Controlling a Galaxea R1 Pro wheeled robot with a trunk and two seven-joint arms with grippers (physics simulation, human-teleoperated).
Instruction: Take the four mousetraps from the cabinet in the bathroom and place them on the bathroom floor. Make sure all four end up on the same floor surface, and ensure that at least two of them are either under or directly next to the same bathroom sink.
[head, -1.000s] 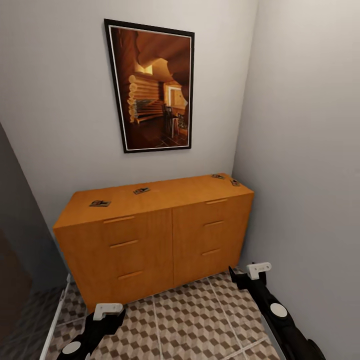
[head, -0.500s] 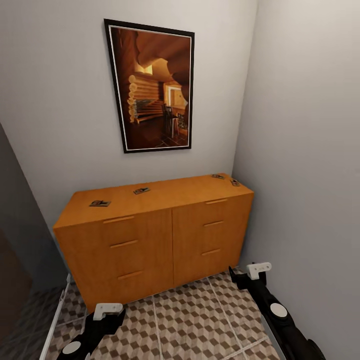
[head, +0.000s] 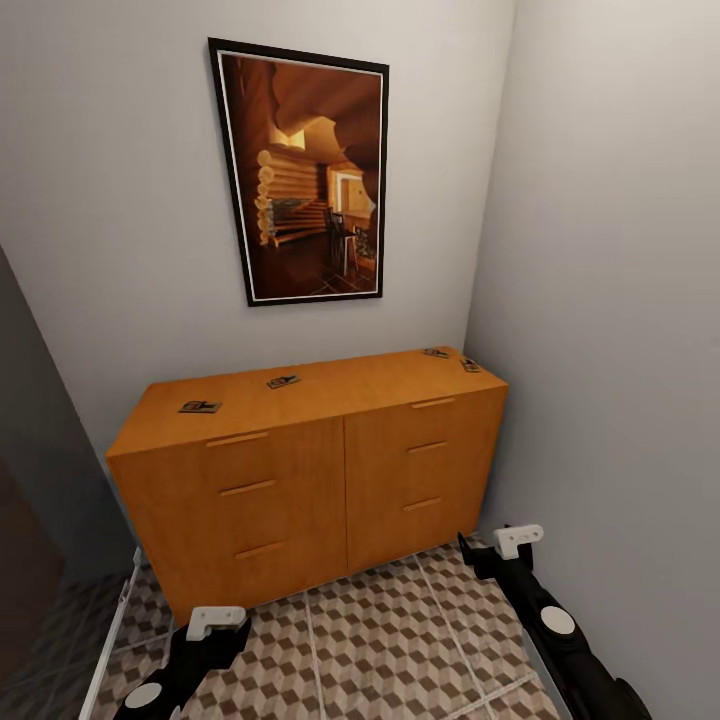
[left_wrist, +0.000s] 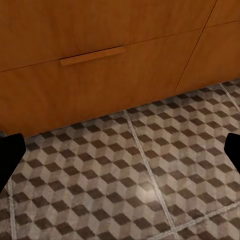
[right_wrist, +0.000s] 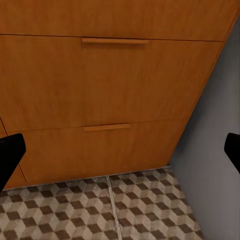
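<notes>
Cabinet: the orange-brown cabinet (head: 310, 470) sits against the back wall, tucked into the corner on the right, all drawers closed as far as I can see.
Mousetraps: all four are lying on the cabinet top. One mousetrap (head: 200, 406) is near the left end, a second mousetrap (head: 283, 381) is a bit further along toward the wall, and the last two are off at the far right end, third mousetrap (head: 435, 353) and fourth mousetrap (head: 470, 366), close together. They're too tiny to make out any detail.
Left gripper: the left gripper (head: 216, 622) hangs low over the bathroom floor (head: 380, 640), in front of the left half of the cabinet. In its wrist view the two black fingers (left_wrist: 10, 152) sit way out at the opposite edges of the picture, so it's spread wide, with nothing between them but tiles and the bottom drawer front.
Right gripper: the right gripper (head: 517, 541) is down by the cabinet's lower right corner, near the side wall. Same deal, fingers (right_wrist: 10, 150) far apart at the picture edges, holding nothing and touching nothing.
Drawer handles: the slim bar handle (right_wrist: 115, 41) and the one below it (right_wrist: 106, 128) face the right gripper, well apart from it.
Wall stuff: a framed picture (head: 305, 170) of a log interior hangs above the cabinet.
</notes>
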